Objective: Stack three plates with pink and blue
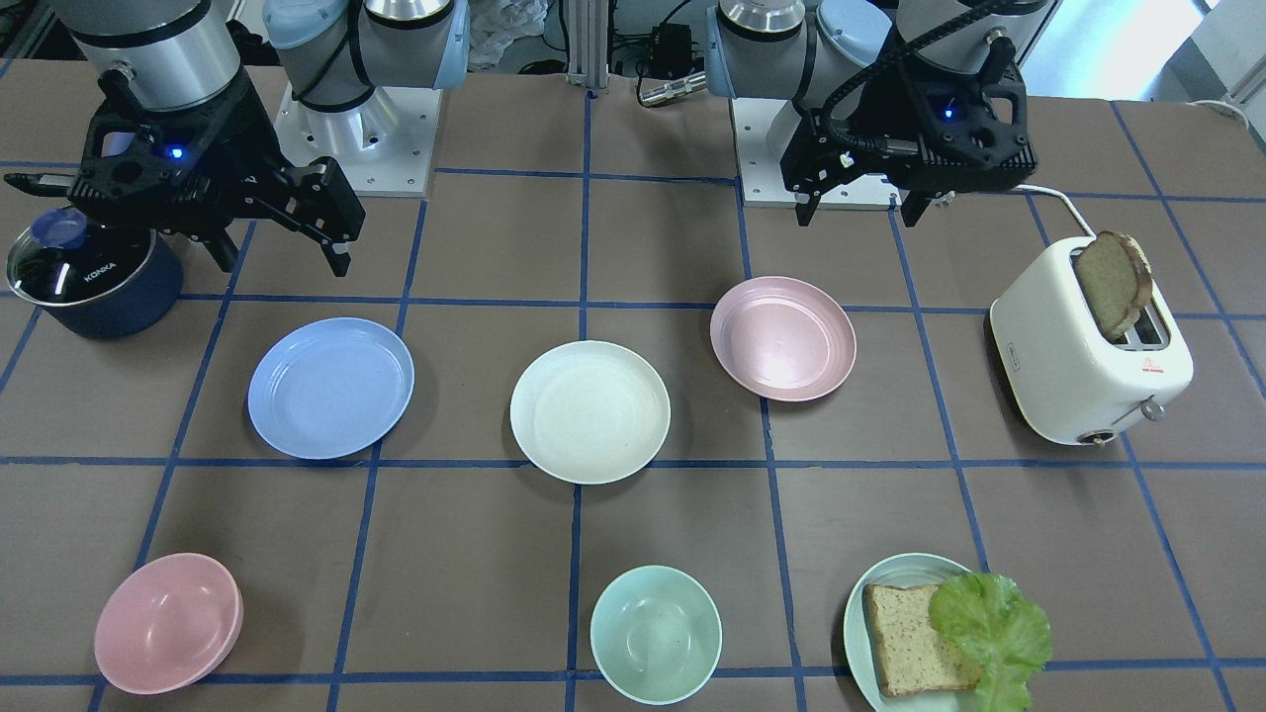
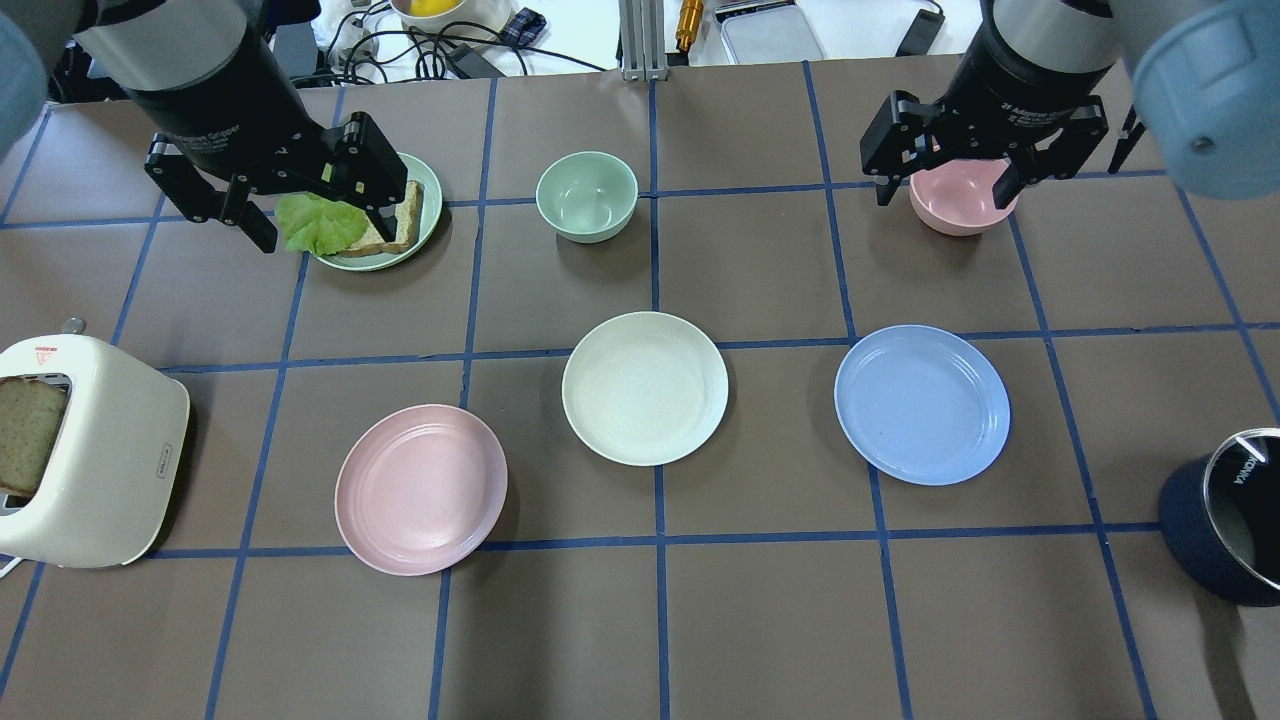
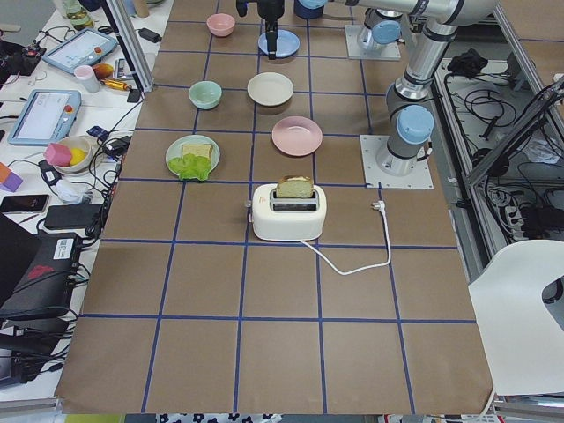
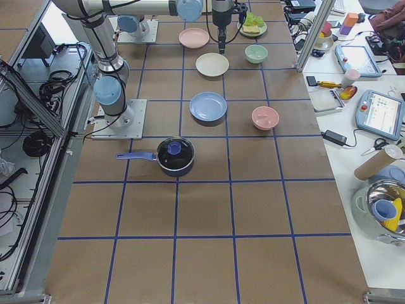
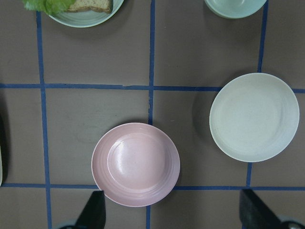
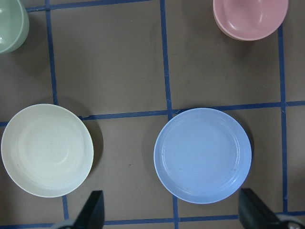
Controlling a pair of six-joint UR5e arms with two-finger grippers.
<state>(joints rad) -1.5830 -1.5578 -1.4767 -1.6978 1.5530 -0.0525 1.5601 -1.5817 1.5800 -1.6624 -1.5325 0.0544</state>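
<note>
Three plates lie apart in a row on the brown table: the pale pink plate (image 2: 421, 489), the cream-white plate (image 2: 645, 388) and the light blue plate (image 2: 922, 404). My left gripper (image 2: 325, 225) is open and empty, high above the table's far left. In the left wrist view, the pink plate (image 5: 136, 164) lies below it and the cream plate (image 5: 254, 117) to the right. My right gripper (image 2: 945, 190) is open and empty, high above the far right. In the right wrist view, the blue plate (image 6: 202, 155) lies below it and the cream plate (image 6: 46, 150) to the left.
A white toaster (image 2: 85, 450) with a bread slice stands at the left edge. A mint plate (image 2: 430, 200) with bread and lettuce, a mint bowl (image 2: 586, 195) and a pink bowl (image 2: 960, 200) sit in the far row. A dark lidded pot (image 2: 1230, 520) stands at the right edge.
</note>
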